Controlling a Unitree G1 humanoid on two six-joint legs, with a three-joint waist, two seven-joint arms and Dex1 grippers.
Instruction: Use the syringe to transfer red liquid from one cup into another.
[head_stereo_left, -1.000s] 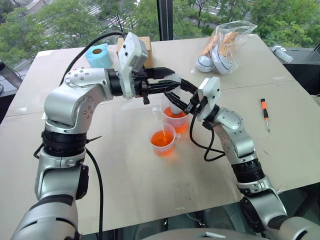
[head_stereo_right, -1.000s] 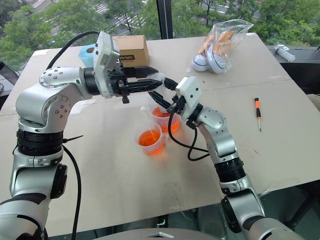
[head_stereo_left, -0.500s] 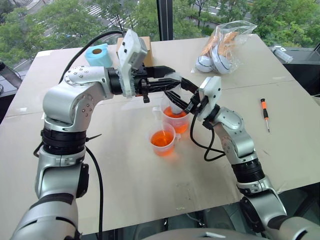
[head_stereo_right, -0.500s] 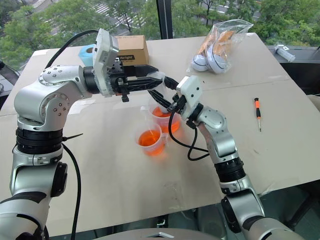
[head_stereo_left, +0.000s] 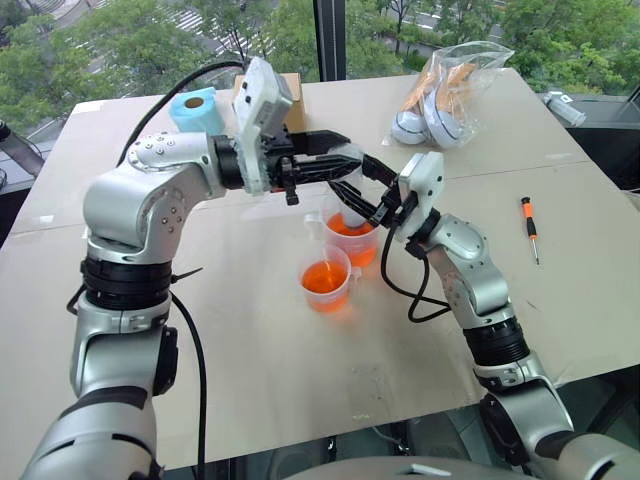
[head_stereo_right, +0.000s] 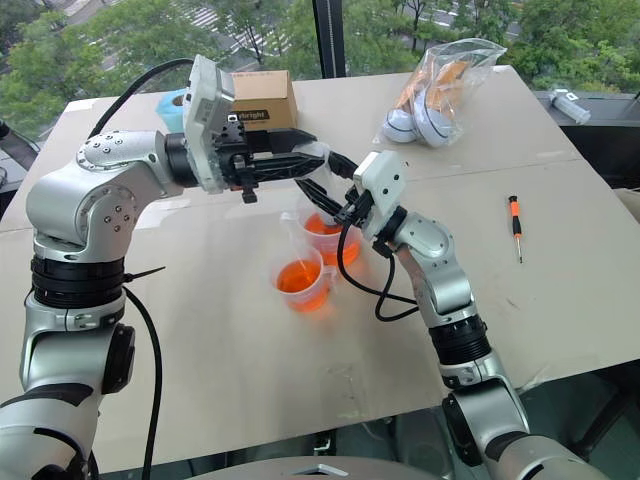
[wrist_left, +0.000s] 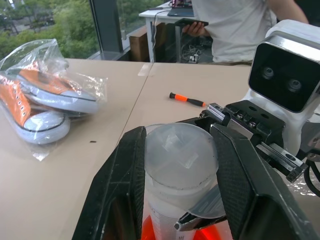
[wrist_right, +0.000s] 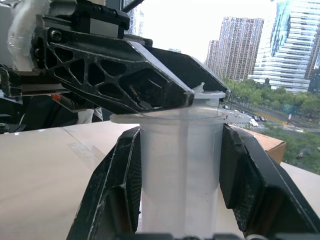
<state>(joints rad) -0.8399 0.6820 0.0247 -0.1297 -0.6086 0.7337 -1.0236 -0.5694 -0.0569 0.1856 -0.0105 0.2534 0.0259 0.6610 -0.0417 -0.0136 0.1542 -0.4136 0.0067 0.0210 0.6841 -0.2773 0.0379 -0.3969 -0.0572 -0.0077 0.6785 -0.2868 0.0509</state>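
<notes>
The syringe (wrist_right: 182, 170) stood upright over the taller cup (head_stereo_left: 351, 238), its tip hidden behind the fingers, so whether it reached the red liquid (head_stereo_left: 350, 227) could not be told. The right gripper (wrist_right: 181, 185) was clamped around the translucent barrel, one black finger on each side, while the left gripper (wrist_left: 179, 165) was closed on the flanged plunger end at the top. Just beside that cup, nearer the robot, stood the shorter cup (head_stereo_left: 325, 281) with its side handle, also holding orange-red liquid; both looked partly filled. The main risk, as I judged it, lay in the two grips working against each other: if the upper hand pulled off-axis, the barrel could tilt in the lower fingers and knock the taller cup, spilling onto the table (head_stereo_left: 300, 380). Lifting out too quickly could also drip liquid between the cups. Farther off lay a screwdriver (head_stereo_left: 529, 226), bagged shoes (head_stereo_left: 445, 95), a cardboard box (head_stereo_right: 262, 100) and a blue roll (head_stereo_left: 194, 110).
</notes>
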